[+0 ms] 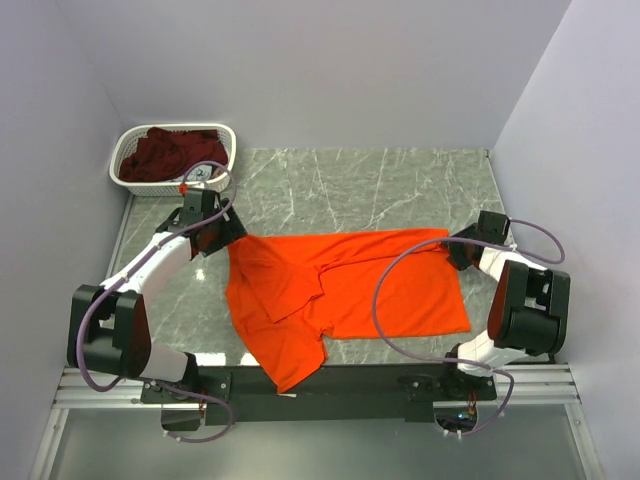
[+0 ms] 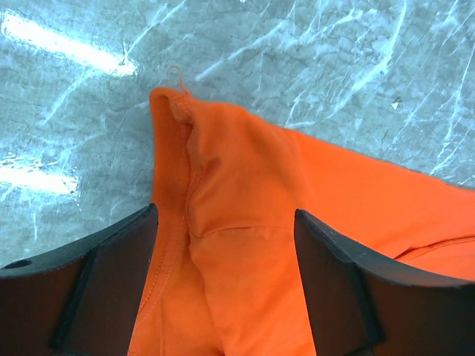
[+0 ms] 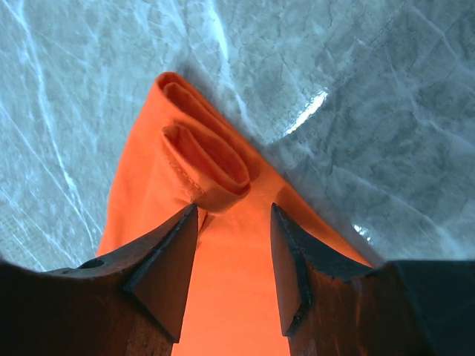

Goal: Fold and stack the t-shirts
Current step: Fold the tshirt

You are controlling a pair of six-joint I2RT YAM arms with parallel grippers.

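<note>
Lying across the middle of the desk [image 1: 400, 185]: orange t-shirt [image 1: 350, 290], partly folded, one end draping over the near edge. Left gripper [image 2: 226, 219]: jaws wide apart, straddling the shirt's far-left corner, nothing pinched. Right gripper [image 3: 234, 211]: jaws partly apart over the rolled hem at the far-right corner, no grip. Maroon t-shirt [image 1: 175, 152]: heaped in white basket [image 1: 228, 132], far-left corner.

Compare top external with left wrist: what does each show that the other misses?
Top external only: the white basket holding the maroon t-shirt, and the right gripper at the orange t-shirt's far right corner. Left wrist only: a loose thread at the corner hem, the open left gripper straddling the cloth. Both: orange cloth on the marble table.
</note>
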